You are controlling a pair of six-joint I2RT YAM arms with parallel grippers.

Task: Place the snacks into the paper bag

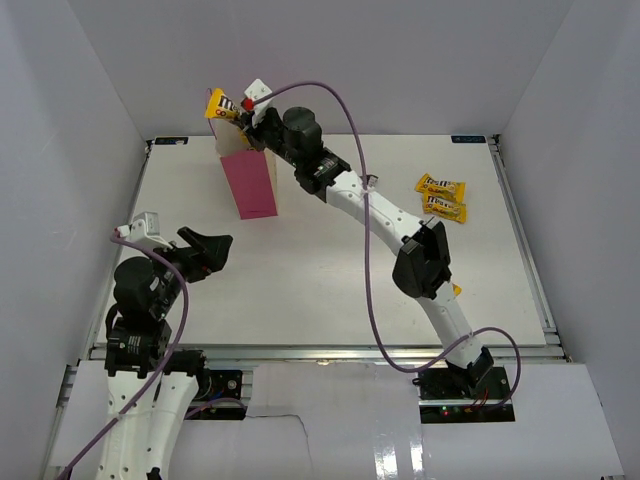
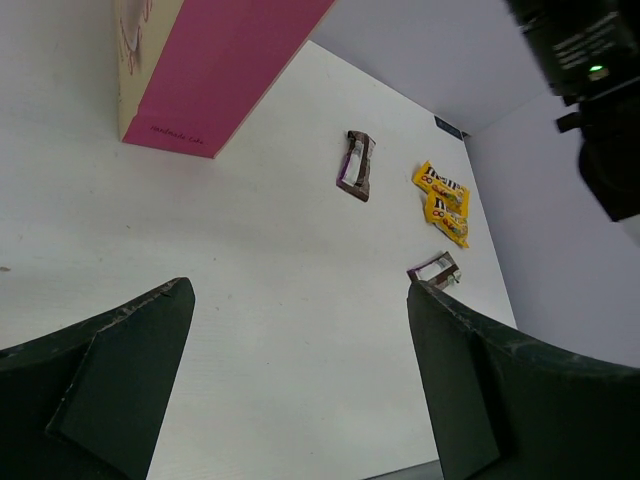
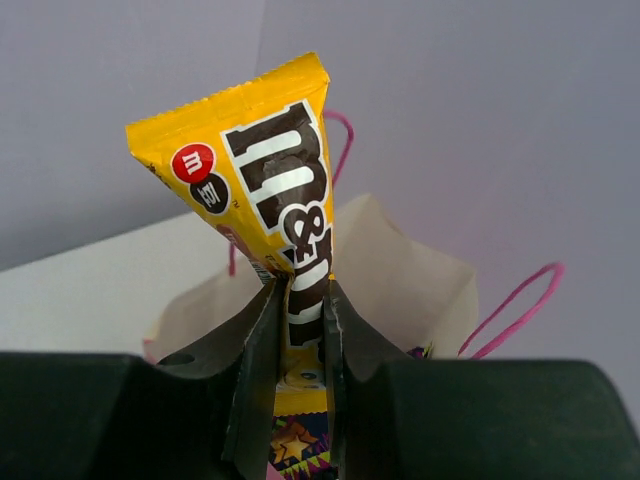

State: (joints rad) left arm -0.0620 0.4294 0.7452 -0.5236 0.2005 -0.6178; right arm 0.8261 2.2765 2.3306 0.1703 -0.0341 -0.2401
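Top external: I am watching the right gripper hovering at upper left of frame, directly over the paper bag. It is pinching a yellow packet by one end. The packet is sitting just above the bag's open mouth. I judge this to be the pose for a drop-in, with the release not yet made. The bag is standing upright on the table. Two other yellow packets are lying side by side at upper right, well apart from the bag. The left gripper is idling at lower left, holding nothing.

Left wrist: the left fingers are spread wide, with only tabletop between them. The bag's pink side is filling the upper left, and the small print near its bottom edge is too fine to read. A brown bar is lying at top centre. The yellow pair is lying right of it, with a second brown bar below them.

Right wrist: the jaws are clamping the packet's lower end, leaving its body free to slide in. I am reading "m&m" up the wrapper, plus a red and a dark disc, each marked "m". The cream bag interior is gaping behind, with a pink handle at right. A blue-purple patch with a star is showing at bottom centre; I cannot tell whether it is a pack or bag print.
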